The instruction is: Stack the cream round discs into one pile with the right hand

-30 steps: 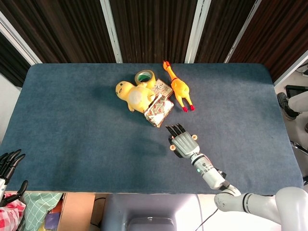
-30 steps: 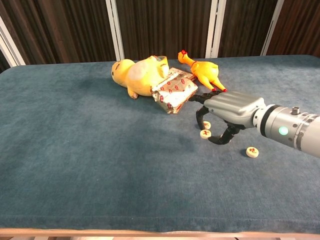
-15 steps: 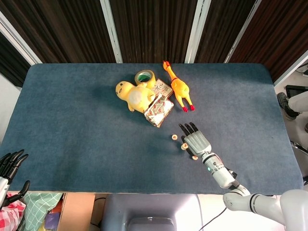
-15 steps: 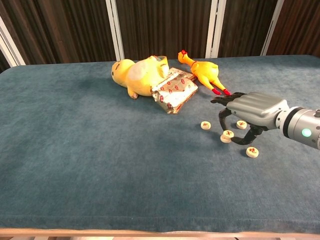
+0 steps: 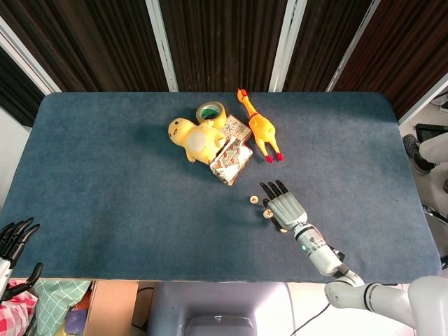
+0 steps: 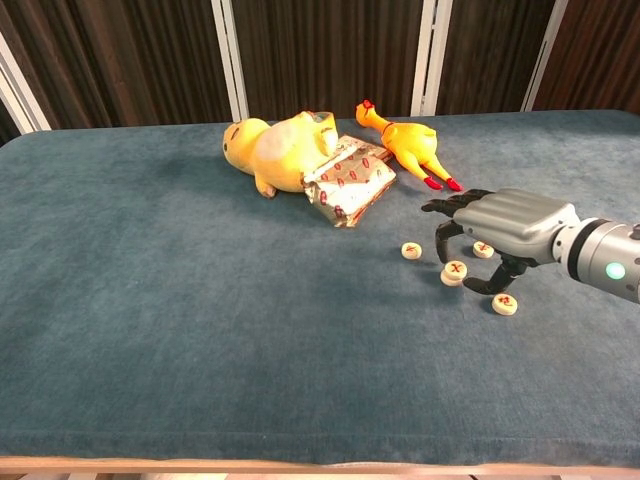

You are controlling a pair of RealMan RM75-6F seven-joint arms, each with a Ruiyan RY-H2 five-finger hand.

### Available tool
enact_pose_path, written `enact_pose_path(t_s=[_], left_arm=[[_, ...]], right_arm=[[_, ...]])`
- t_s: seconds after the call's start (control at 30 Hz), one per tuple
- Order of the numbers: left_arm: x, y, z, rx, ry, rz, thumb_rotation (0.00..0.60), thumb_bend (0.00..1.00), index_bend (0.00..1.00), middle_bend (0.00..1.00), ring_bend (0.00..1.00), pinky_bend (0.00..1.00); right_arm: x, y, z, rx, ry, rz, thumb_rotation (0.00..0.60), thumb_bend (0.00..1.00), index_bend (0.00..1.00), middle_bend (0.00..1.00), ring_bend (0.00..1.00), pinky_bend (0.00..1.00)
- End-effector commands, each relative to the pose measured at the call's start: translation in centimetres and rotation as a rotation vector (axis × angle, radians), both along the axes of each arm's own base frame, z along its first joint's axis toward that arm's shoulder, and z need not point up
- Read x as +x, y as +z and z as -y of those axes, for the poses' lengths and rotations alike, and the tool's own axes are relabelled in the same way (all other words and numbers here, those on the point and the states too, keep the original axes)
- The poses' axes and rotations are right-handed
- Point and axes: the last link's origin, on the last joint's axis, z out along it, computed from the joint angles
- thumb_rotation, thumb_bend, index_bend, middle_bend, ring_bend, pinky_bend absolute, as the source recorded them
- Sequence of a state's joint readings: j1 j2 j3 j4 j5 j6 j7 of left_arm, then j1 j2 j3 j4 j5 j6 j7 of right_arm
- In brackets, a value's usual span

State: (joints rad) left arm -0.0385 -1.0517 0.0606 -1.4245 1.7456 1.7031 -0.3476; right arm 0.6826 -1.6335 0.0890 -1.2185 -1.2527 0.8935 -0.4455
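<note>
Right hand (image 6: 505,225), fingers curled downward and apart around nothing, hovers over the small cream round discs with red marks (image 6: 455,271). One pile sits at its fingertips, about nine o'clock; single discs lie farther left, beneath the palm, and at five o'clock.

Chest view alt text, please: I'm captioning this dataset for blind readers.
The robot's right hand hovers, fingers curled, over five cream discs lying scattered, two of them stacked, on a blue cloth table: one disc lies under its fingers, the others around it. Behind lie a yellow duck toy, a foil packet and a rubber chicken.
</note>
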Motion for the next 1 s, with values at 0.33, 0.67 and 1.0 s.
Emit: enact_pose_path(t_s=[0.33,0.67,1.0], left_arm=[[0.0,0.0,0.1,0.004,0.000,0.001,0.600,0.44,0.00,0.00,0.00,0.07],[0.2,-0.3,0.0,-0.007,-0.003,-0.008,0.600,0.44,0.00,0.00,0.00,0.07],[0.2,-0.4,0.0,-0.006,0.002,-0.012,0.600,0.44,0.00,0.00,0.00,0.07]], right_arm=[[0.0,2.6,-1.7,-0.036,0.028,0.058,0.600,0.51,0.38,0.01,0.00,0.00],[-3.5,5.4,-7.3,0.012,0.061,0.070,0.600,0.48,0.48,0.01,0.00,0.00],[-4.4,3.2,-5.9,0.026,0.032,0.071,0.600,0.48,0.51,0.01,0.00,0.00]])
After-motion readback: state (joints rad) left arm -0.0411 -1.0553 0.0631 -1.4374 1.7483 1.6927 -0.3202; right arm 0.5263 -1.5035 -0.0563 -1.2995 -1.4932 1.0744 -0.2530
